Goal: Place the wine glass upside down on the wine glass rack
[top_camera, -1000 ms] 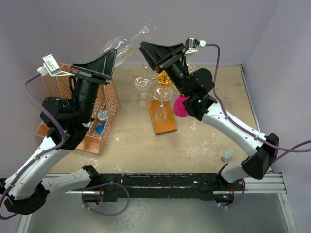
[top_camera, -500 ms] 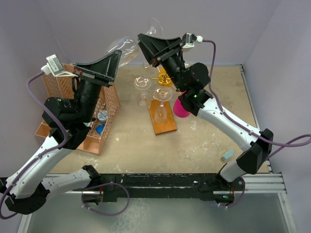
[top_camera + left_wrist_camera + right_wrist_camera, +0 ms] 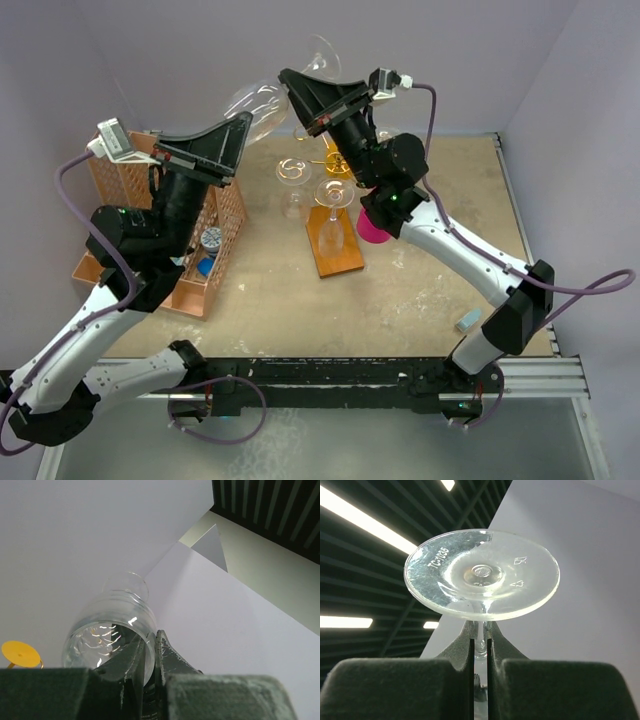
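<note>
Lilac walls, a scuffed beige table [image 3: 270, 290], and one wine glass [image 3: 262, 100] held aloft between two arms.

The wine glass hangs tilted in the air over the table's far side, higher than the wine glass rack [image 3: 337, 250] and not touching it, with its bowl toward the left arm and its foot toward the back wall. The left gripper [image 3: 244, 122] is clamped on the wall of the bowl. The right gripper [image 3: 287, 80] is pinched together on the stem just under the foot. Two other glasses [image 3: 293, 172] sit foot-up on the rack's gold wire arms. A peach lattice organiser [image 3: 125, 180] stands at the table's left.
</note>
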Robot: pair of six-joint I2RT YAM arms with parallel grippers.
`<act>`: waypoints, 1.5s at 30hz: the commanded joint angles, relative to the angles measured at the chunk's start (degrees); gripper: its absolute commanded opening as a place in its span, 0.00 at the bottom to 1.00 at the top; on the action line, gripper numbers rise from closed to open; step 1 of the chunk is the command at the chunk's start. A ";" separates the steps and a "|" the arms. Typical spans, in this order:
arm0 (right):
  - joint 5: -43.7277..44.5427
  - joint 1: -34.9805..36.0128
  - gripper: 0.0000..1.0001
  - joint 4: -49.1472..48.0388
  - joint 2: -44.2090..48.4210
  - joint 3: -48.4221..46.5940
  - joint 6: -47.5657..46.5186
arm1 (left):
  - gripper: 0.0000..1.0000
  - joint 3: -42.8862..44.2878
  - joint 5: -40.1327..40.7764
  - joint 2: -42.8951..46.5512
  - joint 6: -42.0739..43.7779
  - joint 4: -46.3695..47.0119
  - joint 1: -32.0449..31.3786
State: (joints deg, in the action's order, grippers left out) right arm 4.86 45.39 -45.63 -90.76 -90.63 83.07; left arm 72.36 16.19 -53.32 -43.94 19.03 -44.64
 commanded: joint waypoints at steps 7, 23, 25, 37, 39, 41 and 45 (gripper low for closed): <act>-1.26 0.35 0.00 -14.04 4.23 2.47 -21.14 | 0.41 3.35 7.77 4.10 0.51 -22.00 -0.01; -12.41 0.55 0.00 -8.19 15.65 11.41 -50.74 | 0.50 2.16 9.89 14.12 10.76 -34.98 -0.01; -16.48 0.79 0.00 -8.41 15.49 10.78 -54.92 | 0.50 4.37 7.96 12.70 10.69 -35.13 0.02; -17.54 1.67 0.00 -9.51 5.34 0.25 -73.74 | 0.50 14.04 2.93 3.08 -6.67 -30.67 -0.01; -17.71 1.99 0.00 -9.86 3.24 -2.04 -77.03 | 0.50 14.41 2.07 2.40 -9.88 -29.16 -0.01; -17.96 2.31 0.00 -9.89 1.07 -4.53 -78.74 | 0.50 14.36 2.09 2.19 -11.91 -27.91 -0.01; -18.66 3.13 0.00 -11.05 -2.13 -6.97 -80.73 | 0.50 13.13 3.58 2.86 -14.12 -24.98 -0.01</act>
State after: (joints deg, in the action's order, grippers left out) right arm -12.21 47.42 -50.15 -92.23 -92.79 7.86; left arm 84.53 19.94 -51.79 -53.17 -12.62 -44.66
